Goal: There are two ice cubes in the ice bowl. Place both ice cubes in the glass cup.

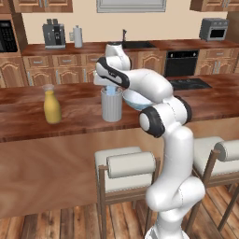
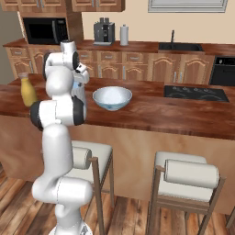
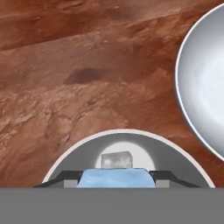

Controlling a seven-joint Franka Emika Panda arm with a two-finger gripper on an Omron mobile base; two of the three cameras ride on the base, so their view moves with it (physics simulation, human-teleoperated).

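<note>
Gripper [image 1: 111,88] poised over the glass cup [image 1: 112,106], jaws closed on one ice cube [image 3: 116,178]. The other ice cube [image 3: 116,159] lies at the cup's bottom. Ice bowl [image 2: 112,98] stands just right of the cup on the counter [image 2: 183,114].

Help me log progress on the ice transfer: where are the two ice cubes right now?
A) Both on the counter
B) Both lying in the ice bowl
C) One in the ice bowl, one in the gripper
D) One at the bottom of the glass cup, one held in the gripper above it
D: in the hand view one ice cube lies at the bottom of the glass cup, and the gripper pinches the other ice cube right over the cup's mouth.
</note>
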